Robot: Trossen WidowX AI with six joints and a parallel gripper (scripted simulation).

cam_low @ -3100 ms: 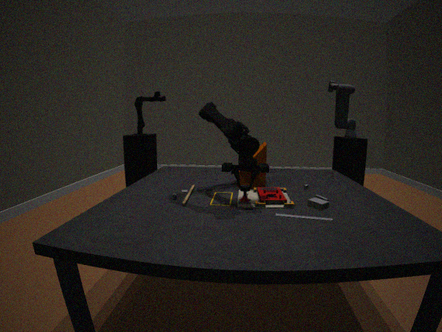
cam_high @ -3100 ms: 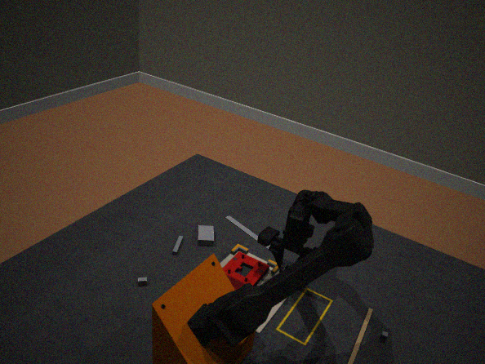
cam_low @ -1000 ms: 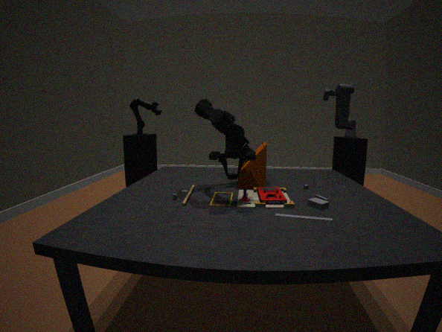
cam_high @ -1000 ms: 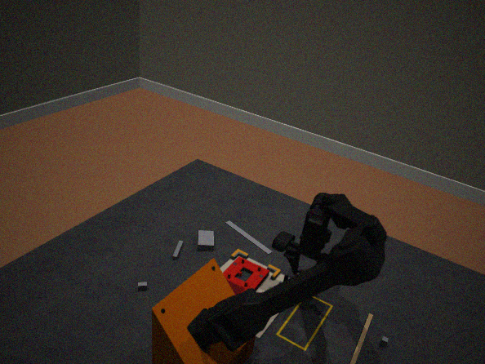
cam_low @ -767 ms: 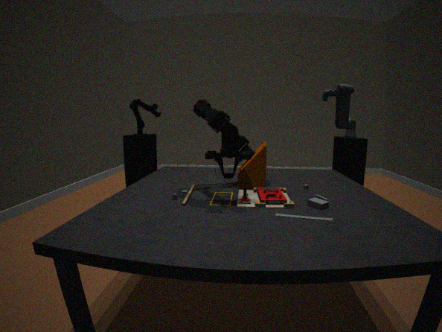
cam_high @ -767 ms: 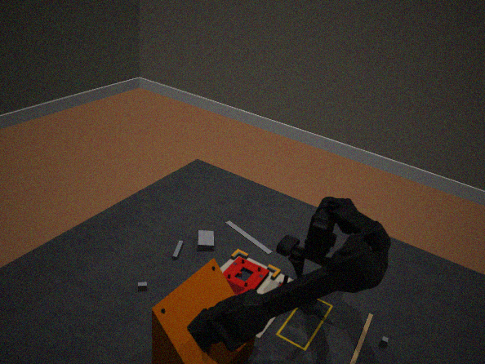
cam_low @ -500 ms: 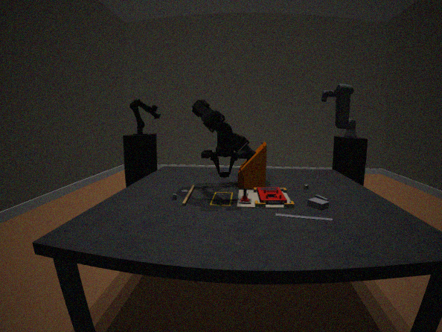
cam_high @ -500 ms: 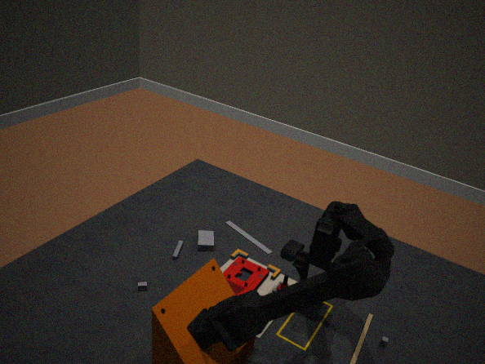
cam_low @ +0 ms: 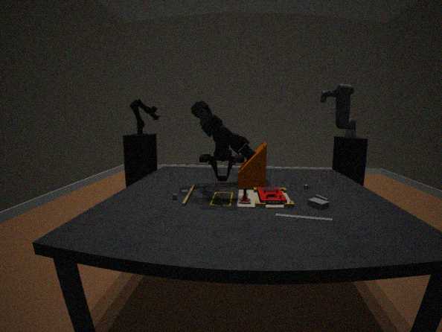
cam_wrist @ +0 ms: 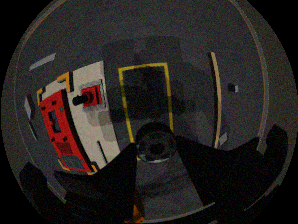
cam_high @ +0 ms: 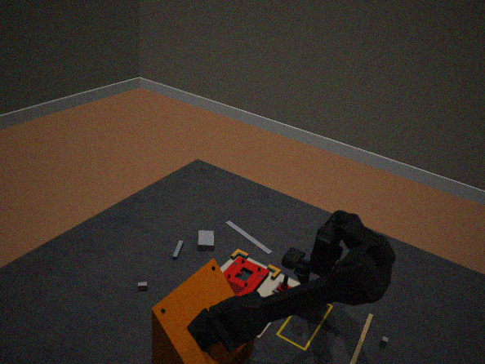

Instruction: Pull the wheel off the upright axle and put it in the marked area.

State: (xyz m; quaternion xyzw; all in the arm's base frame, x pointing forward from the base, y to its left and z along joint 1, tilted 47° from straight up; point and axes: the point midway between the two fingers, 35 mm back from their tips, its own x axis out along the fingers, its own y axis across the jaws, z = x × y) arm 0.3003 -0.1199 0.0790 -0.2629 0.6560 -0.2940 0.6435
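The end effector (cam_low: 222, 178) hangs above the surface (cam_low: 223, 242) at the centre of the exterior frame, its two fingers angled down to a point and closed partway on the wheel (cam_wrist: 154, 148), a small dark round piece that the wrist view shows pinched between the finger tips at the lower centre of the frame. The wheel is off the axle and lifted clear of the surface.

In the wrist view the marked area (cam_wrist: 145, 100), a yellow-outlined rectangle, lies directly above the wheel in the frame. In the exterior view the same outline sits just below the end effector and a little toward the viewer.

The upright axle (cam_low: 245, 195) stands bare on its red foot on the white base plate (cam_low: 253, 199), just right of the yellow outline in the exterior frame. Further right on the plate is a red fixture (cam_low: 271, 194) with yellow corner brackets. An orange wedge block (cam_low: 254, 167) rises behind the axle. A wooden stick (cam_low: 188, 194) lies left of the outline, and a pale strip (cam_low: 303, 216) lies at the lower right of the cluster.
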